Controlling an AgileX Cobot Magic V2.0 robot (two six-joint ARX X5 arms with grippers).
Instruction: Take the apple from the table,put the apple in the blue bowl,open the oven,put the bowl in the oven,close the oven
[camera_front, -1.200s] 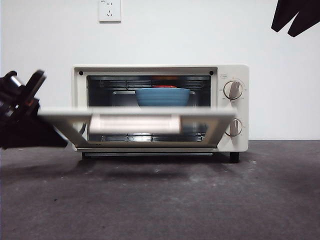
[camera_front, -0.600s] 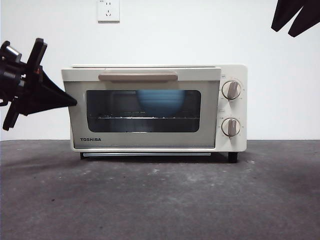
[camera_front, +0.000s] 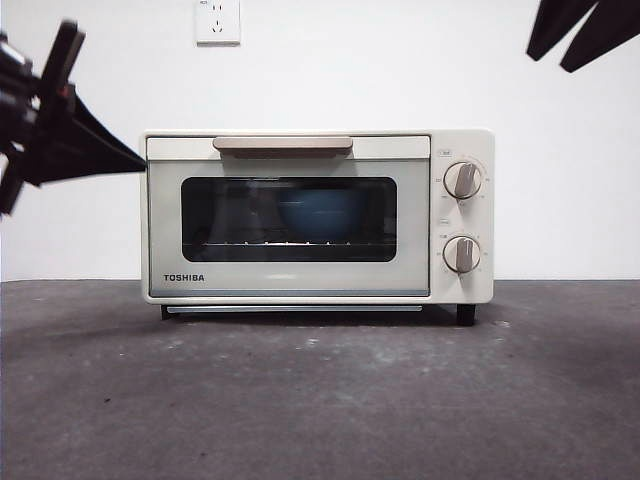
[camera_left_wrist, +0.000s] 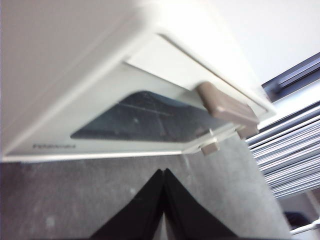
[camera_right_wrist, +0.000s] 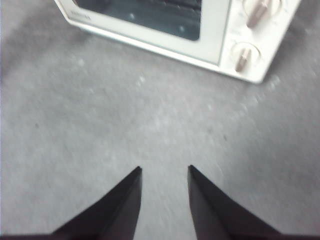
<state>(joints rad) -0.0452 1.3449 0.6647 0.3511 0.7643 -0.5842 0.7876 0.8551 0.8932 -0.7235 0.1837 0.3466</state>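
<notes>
Door now fully shut, TOSHIBA oven (camera_front: 318, 215), blue bowl (camera_front: 318, 213) inside

The left tool (camera_front: 140, 165) enters the front view from the upper left of the frame, a dark wedge with its tip pointing toward the right and level, with the black wrist hardware behind it at the left edge. In its own wrist view (camera_left_wrist: 164, 172) the two black jaws are pressed together to a single point, gripping nothing. The right tool (camera_front: 560, 55) hangs at the upper right corner of the frame; its wrist view (camera_right_wrist: 165, 170) shows the jaws parted, empty.
</notes>
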